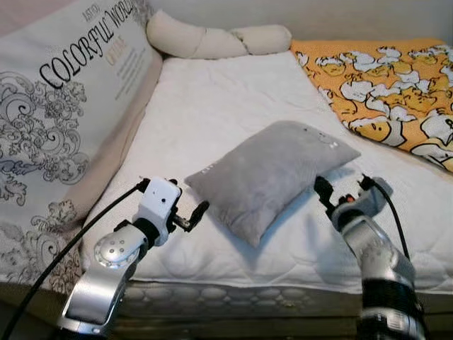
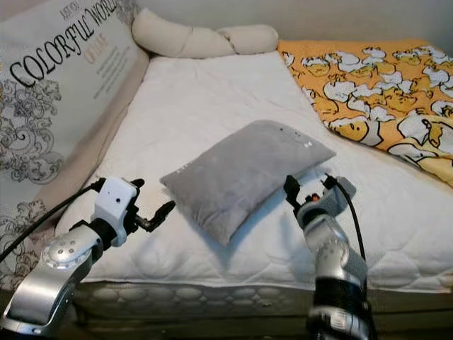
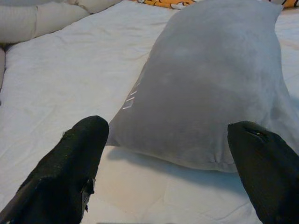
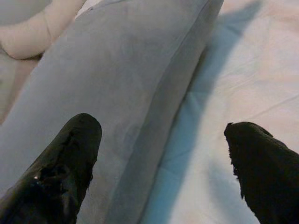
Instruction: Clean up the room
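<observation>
A grey pillow (image 1: 272,173) lies slantwise in the middle of the white mattress (image 1: 212,106). My left gripper (image 1: 192,215) hovers just off the pillow's near left corner, open. In the left wrist view its two black fingers (image 3: 74,163) stand wide apart, with the pillow (image 3: 210,84) straight ahead and not between them. My right gripper (image 1: 343,190) is at the pillow's near right edge, also open. In the right wrist view one finger (image 4: 65,163) hangs over the pillow (image 4: 117,79) and the other over the sheet.
A big printed cushion (image 1: 64,120) lettered "COLORFUL WORLD" leans along the bed's left side. A cream bolster (image 1: 212,39) lies at the far end. An orange duck-print blanket (image 1: 386,85) covers the far right. The mattress's front edge (image 1: 248,287) is close below my arms.
</observation>
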Controlling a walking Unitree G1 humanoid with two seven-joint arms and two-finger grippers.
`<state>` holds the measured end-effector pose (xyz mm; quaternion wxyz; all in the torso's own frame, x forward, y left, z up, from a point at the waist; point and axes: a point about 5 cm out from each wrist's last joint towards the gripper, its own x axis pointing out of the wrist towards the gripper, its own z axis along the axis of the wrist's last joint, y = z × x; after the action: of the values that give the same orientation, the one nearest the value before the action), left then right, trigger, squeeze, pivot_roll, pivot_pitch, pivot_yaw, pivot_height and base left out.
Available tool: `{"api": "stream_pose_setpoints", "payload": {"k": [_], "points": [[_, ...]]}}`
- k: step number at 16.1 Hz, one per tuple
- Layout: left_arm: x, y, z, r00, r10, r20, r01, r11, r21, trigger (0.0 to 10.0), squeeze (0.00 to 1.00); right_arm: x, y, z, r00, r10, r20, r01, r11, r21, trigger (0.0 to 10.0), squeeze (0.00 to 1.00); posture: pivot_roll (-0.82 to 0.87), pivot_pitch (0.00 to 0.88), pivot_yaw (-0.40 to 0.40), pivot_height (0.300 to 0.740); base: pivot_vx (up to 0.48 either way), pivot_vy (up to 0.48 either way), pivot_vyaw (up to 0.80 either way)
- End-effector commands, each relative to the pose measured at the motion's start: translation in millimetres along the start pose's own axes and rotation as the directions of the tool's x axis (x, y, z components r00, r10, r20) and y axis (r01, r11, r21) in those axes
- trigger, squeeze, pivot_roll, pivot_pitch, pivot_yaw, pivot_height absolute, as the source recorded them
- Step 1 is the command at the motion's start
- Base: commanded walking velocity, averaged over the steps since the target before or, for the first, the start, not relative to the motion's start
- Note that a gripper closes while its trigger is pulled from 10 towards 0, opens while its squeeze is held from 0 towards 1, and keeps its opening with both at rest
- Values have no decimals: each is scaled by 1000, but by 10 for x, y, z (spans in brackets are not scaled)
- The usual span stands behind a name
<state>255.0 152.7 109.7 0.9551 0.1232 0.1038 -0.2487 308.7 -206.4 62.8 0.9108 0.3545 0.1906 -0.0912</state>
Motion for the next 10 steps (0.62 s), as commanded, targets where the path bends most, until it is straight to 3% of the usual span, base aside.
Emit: {"api": "stream_pose_setpoints", "payload": {"k": [1,2,4,7,8,9,10], "points": [[5,22,22,1000,1,1,-1,1000,7,10000,12,39,-2,20,1000,13,9,-13,999,36,10000,1000,3,0,45,740,0,0,0],[26,5,43,1000,-14,3,14,1000,16,10000,16,193,34,-22,1000,23,-15,-20,990,141,10000,1000,17,0,50,740,0,0,0],[29,8,51,1000,-21,3,21,999,24,10000,12,241,84,-31,999,40,-20,-35,980,198,10000,1000,21,0,52,740,0,0,0],[10,21,69,999,-36,-2,36,998,43,10000,12,343,251,-80,995,92,-39,-72,930,360,10000,1000,37,0,58,740,0,0,0],[-2,30,69,999,-44,-7,44,998,54,10000,16,370,332,-123,991,119,-54,-83,895,437,10000,1000,50,0,58,740,0,0,0],[-14,34,70,999,-48,-11,48,997,59,10000,12,389,447,-207,982,166,-86,-107,878,467,10000,318,58,0,54,740,0,0,0],[-18,35,70,999,-48,-11,48,997,60,10000,16,388,484,-238,977,187,-99,-120,875,469,10000,0,60,0,52,740,0,0,0]]}}
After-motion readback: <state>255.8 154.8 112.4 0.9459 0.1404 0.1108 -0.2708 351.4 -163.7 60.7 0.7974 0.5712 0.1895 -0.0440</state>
